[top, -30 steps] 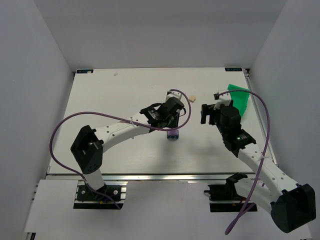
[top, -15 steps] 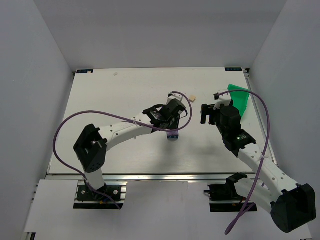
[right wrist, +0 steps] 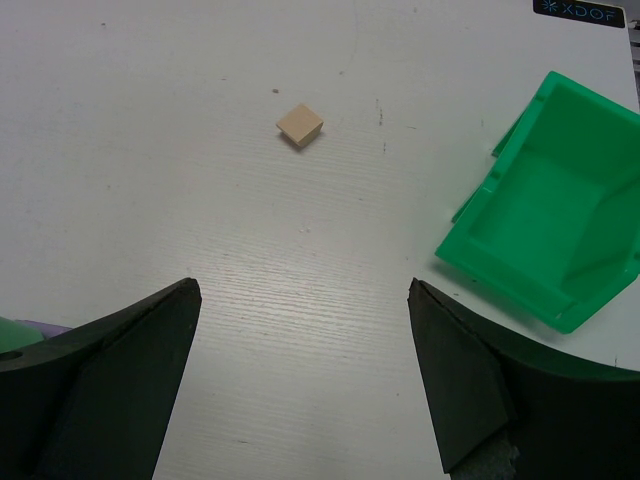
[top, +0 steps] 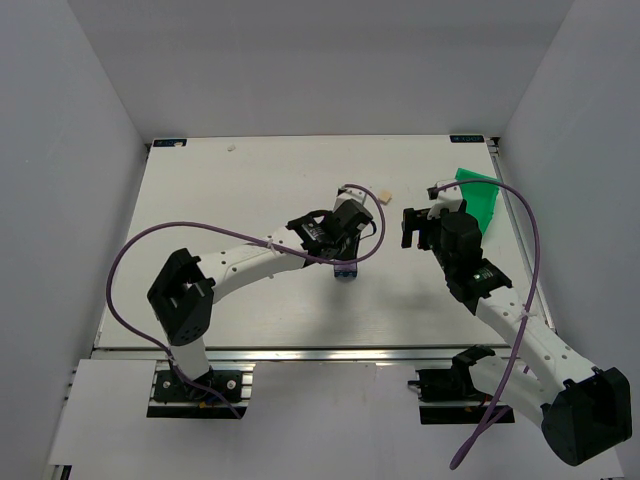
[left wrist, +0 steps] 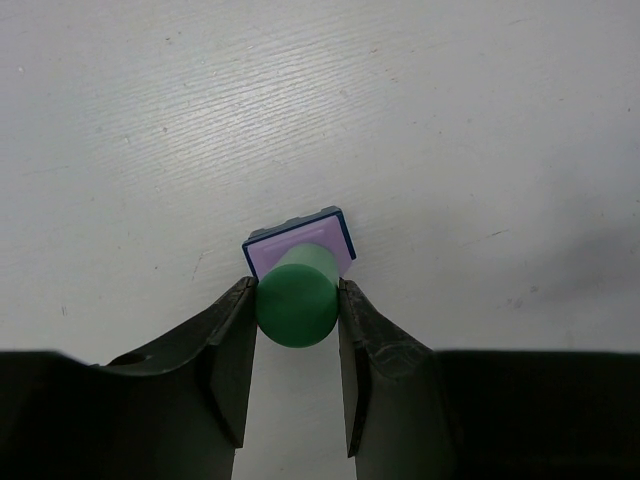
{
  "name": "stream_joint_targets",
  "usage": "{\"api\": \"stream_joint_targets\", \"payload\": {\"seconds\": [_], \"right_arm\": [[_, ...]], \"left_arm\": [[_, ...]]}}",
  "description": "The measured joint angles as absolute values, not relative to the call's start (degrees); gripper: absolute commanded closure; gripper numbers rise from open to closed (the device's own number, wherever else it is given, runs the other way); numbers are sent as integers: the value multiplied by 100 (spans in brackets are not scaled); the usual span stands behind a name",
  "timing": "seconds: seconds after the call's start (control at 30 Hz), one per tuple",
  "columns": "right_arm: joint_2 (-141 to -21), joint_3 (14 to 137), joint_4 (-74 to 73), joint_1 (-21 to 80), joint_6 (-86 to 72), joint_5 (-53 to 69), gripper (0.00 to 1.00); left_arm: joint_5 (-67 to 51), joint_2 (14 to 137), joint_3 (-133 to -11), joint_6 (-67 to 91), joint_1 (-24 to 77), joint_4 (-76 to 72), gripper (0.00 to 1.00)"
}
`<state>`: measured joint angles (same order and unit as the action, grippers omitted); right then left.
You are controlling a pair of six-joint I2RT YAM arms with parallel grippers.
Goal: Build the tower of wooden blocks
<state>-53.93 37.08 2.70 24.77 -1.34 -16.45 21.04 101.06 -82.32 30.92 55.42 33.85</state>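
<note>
Two left fingers [left wrist: 230, 360] pinch green cylinder [left wrist: 296, 300] over lilac block [left wrist: 290, 248]; right fingers [right wrist: 100, 390] spread wide, empty.

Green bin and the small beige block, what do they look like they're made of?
The green bin: likely molded plastic, glossy, with even colour and thin walls. The beige block: probably wood, matte, pale tan; grain too small to see.

green cylinder [left wrist: 296, 303]: smooth matt paint | bin [right wrist: 560, 215]: smooth plastic | table [left wrist: 450, 120]: grained matt

- green bin [right wrist: 545, 235] resting on the white table [top: 230, 200]
- black label [right wrist: 582, 7] just beyond the bin
- small white scrap [top: 231, 147] far left of the bin
</note>
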Motion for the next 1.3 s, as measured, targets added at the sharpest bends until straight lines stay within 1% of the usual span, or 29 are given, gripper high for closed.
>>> {"api": "stream_joint_targets", "payload": {"seconds": [1.0,1.1,1.3], "right_arm": [[-5395,3708,270,2477,-123,-1640,11],[-5395,3708,270,2477,-115,-1640,11],[-5395,3708,270,2477,-113,-1640,11]], "left_arm": [[2228,10202,-8246,3087,5601,3428,100],[2248,10202,-8246,3087,5605,3430,99],[2318,10208,-8246,3068,5621,3437,91]]}}
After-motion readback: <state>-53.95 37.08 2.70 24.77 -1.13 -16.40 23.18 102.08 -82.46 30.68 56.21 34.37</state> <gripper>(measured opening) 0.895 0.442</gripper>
